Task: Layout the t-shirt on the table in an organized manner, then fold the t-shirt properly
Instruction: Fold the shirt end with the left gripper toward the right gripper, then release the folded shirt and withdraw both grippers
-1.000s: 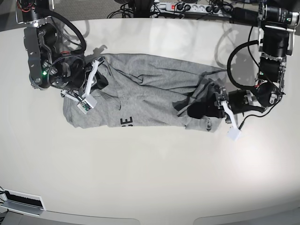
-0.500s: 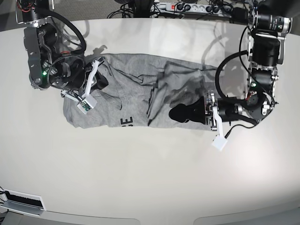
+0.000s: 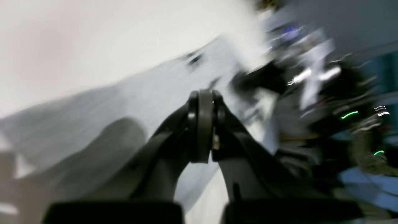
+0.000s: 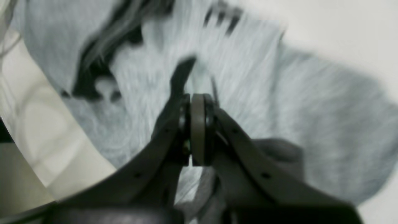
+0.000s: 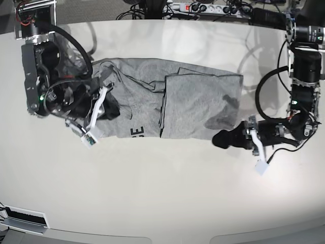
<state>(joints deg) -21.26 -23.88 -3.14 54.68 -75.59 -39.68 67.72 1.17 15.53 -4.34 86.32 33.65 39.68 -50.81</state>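
The heather-grey t-shirt (image 5: 198, 107) lies crumpled across the back middle of the off-white table (image 5: 162, 193). Its right part is folded over toward the middle, and black letters show at its front edge. My left gripper (image 5: 219, 139) is shut and empty, just off the shirt's front right corner. In the blurred left wrist view its jaws (image 3: 202, 130) are closed, with the shirt (image 3: 124, 102) beyond them. My right gripper (image 5: 109, 109) is raised over the shirt's left part. In the right wrist view it (image 4: 197, 124) is shut above bunched cloth (image 4: 264, 77).
A power strip (image 5: 203, 7) and cables lie past the table's back edge. A white box (image 5: 23, 219) sits at the front left corner. The table's curved front edge runs along the bottom of the base view.
My left gripper carried the shirt's right end over toward the middle, let it go, and pulled back to the front right. My right gripper moved slightly toward the front above the shirt's left part.
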